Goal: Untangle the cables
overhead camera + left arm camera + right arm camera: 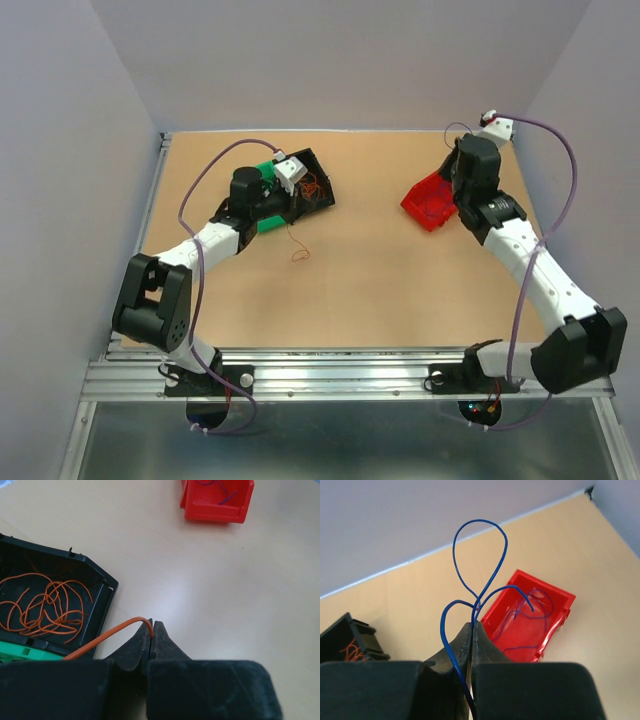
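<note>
step: looks like sorting by colour | left hand (152,626) clamped on one orange cable (120,629) just outside black bin (107,597) of orange ones | right hand (472,627) clamped on looped blue cable (481,520) near red bin (547,585) | next: you carry each over its bin, then release

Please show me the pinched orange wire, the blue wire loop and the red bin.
thin orange wire (120,625): left wrist view, on its raised arc.
thin blue wire (481,521): right wrist view, top of its loop.
red plastic bin (547,584): right wrist view, far rim.
</note>
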`<act>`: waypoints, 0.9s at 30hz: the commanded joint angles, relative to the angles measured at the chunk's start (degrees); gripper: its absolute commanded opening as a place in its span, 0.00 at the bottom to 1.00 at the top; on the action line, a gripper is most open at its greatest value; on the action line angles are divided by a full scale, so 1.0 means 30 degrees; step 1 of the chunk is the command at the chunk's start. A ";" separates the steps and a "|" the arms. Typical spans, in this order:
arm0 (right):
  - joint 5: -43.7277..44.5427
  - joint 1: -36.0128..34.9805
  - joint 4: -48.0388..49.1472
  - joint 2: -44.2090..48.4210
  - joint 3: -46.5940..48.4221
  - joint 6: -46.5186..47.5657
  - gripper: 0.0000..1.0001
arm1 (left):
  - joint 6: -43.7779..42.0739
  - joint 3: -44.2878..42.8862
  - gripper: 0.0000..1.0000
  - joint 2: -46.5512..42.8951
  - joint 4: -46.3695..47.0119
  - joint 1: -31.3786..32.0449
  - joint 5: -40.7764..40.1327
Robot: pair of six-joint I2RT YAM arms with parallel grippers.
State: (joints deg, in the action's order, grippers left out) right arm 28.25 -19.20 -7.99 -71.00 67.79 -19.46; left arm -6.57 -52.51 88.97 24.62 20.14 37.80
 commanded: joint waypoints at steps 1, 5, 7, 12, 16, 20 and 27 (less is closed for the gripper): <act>-0.2443 0.1447 0.0026 -0.1846 0.0226 -0.2122 0.00 | -0.0183 0.0247 0.00 -0.1472 0.0670 0.0025 0.0436; -0.1948 0.2035 0.0639 -0.3576 -0.0008 -0.2682 0.01 | -0.0330 0.0540 0.00 -0.2028 0.0729 0.0025 0.0700; -0.1625 0.2269 0.1284 -0.4103 -0.0125 -0.2769 0.01 | -0.0418 0.0716 0.00 -0.2321 0.0787 0.0025 0.0817; -0.1098 0.2943 0.1345 -0.5628 -0.0067 -0.4348 0.00 | -0.0535 0.1009 0.00 -0.2937 0.0816 0.0025 0.0993; -0.0307 0.3119 0.1403 -0.6564 -0.0419 -0.5756 0.01 | -0.0594 0.1185 0.00 -0.3230 0.0875 0.0025 0.1023; -0.0072 0.3470 0.1345 -0.8029 -0.0068 -0.6750 0.01 | -0.0623 0.1244 0.00 -0.3348 0.0904 0.0054 0.1111; 0.0105 0.4465 0.0994 -1.2011 0.1161 -0.9534 0.01 | -0.0652 0.1244 0.00 -0.3377 0.0875 0.0054 0.1081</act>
State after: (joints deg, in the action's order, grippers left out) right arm 26.59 -7.90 -5.56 -103.00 67.85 -41.45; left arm -7.66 -49.19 81.52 24.62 20.16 40.05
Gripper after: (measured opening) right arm 0.021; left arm 0.040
